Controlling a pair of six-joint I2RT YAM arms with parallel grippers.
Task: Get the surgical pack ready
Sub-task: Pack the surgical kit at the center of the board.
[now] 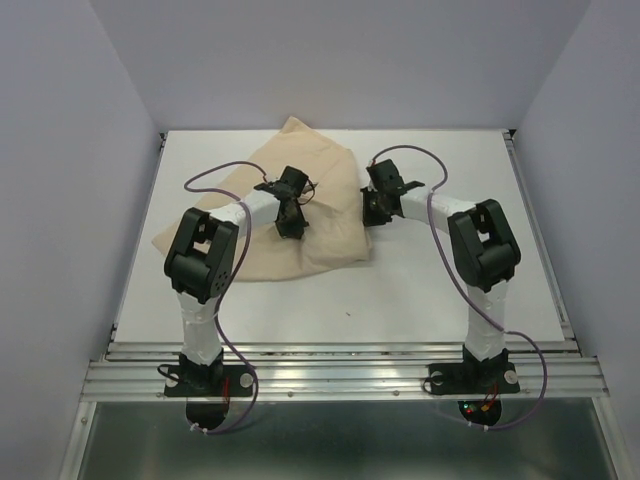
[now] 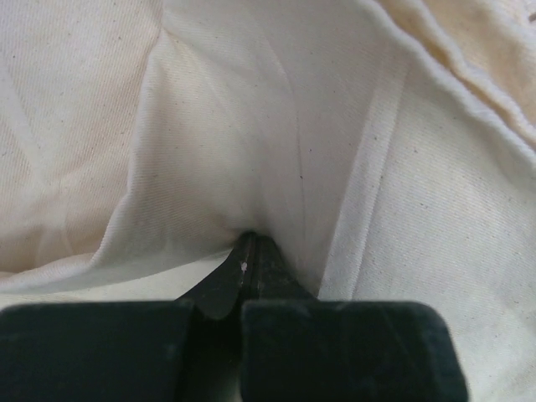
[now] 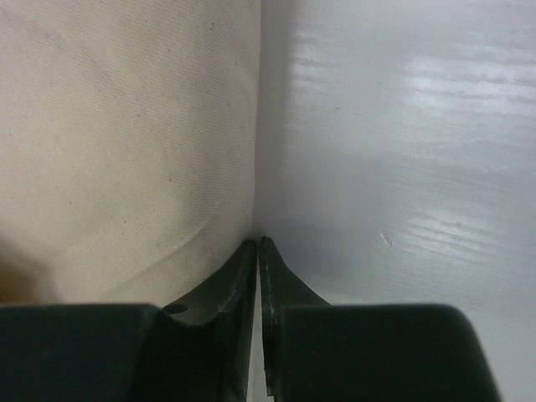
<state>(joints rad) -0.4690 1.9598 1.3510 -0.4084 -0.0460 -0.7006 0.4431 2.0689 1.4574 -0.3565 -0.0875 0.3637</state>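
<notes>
So the large beige woven cloth sheet (image 1: pixel 322 160) is lying folded up into a rumpled, sort of triangular bundle on the white tabletop (image 1: pixel 450 290), over on the far side and a bit left of centre. Both arms are reaching out to it.

The left end effector (image 1: pixel 290 222) is down on top of the cloth, roughly in the middle of the bundle. From the left wrist camera its two black fingers (image 2: pixel 226 285) are clenched tight together, and the fabric's creases all run in toward the tips, so it looks like it's got a pinch of cloth.

The right end effector (image 1: pixel 372 208) sits at the right-hand edge of the bundle, where the fabric meets the bare tabletop. In the right wrist view the fingers (image 3: pixel 285 285) are pressed nearly together with just a hairline slit between them, and the tips are right at the cloth's edge: beige on the left, white surface on the right. Honestly can't tell whether any of that edge is actually caught between them.
</notes>
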